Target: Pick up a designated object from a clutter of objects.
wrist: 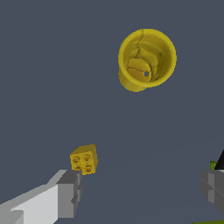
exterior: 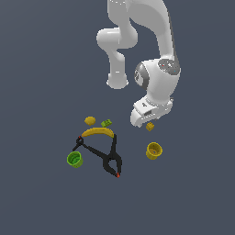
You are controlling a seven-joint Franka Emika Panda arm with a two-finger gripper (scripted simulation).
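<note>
The designated object, a tiny yellow-orange studded brick (wrist: 84, 159), lies on the floor just past the tip of one grey finger (wrist: 69, 192), outside the gap. In the exterior view the brick (exterior: 150, 126) peeks out just below the white hand. My gripper (wrist: 142, 186) is open, its fingers wide apart with nothing between them. Seen from outside, the gripper (exterior: 145, 122) hangs low over the floor beside the brick. The clutter of objects spreads toward the exterior view's left.
A yellow cup (exterior: 153, 150) (wrist: 146, 59) stands upright beyond the brick. A banana (exterior: 97, 132), black clamp (exterior: 103, 156), green cup (exterior: 75, 159), yellow lump (exterior: 90, 120) and green block (exterior: 106, 123) sit on the exterior view's left.
</note>
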